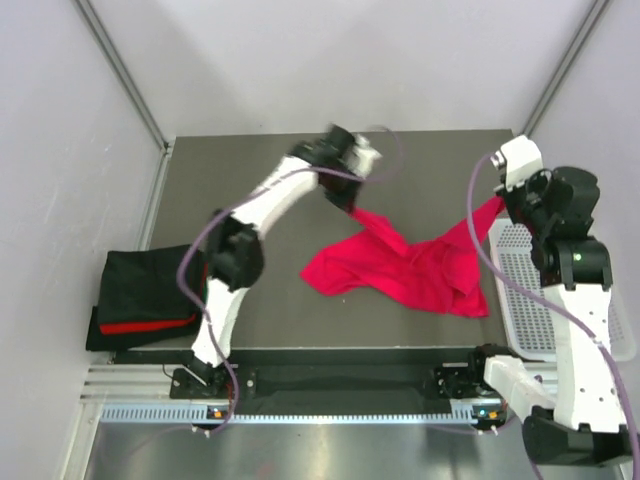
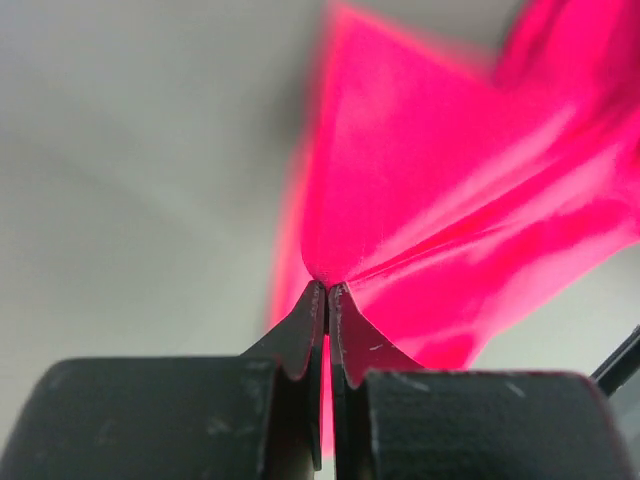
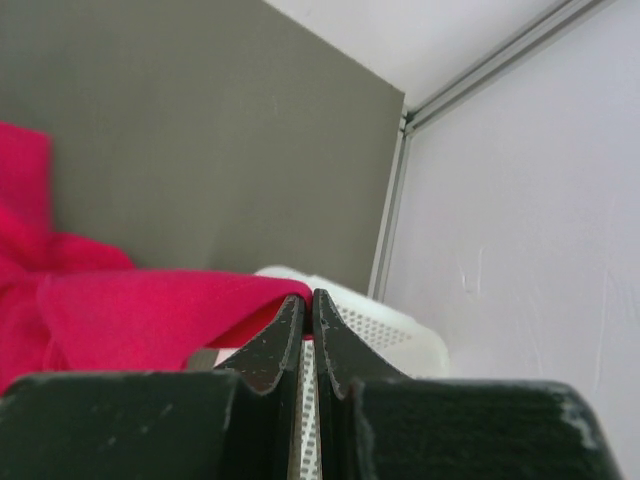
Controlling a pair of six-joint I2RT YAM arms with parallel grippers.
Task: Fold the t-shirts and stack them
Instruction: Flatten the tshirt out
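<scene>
Left gripper [image 2: 327, 290]: pressed together on a pinch of the magenta t-shirt [image 1: 410, 270]; cloth fans out from the tips, lifted off the table [image 1: 250, 210].
Right gripper [image 3: 308, 298]: fingers closed on another edge of the same shirt, held up well above the white mesh basket [image 1: 530, 290].
Magenta t-shirt: strung between my two arms, its middle sagging in a crumpled heap onto the table; not yet flat.
Why held so: I judge two pinch points drawn apart let me stretch the cloth before laying it down to fold.
Folded pile [image 1: 140, 295]: black with a red layer showing, at the table's left edge, well apart from the magenta shirt, which leaves the middle for folding.
Risk: both pinches look bunched rather than on clean corners, so I expect twists.
</scene>
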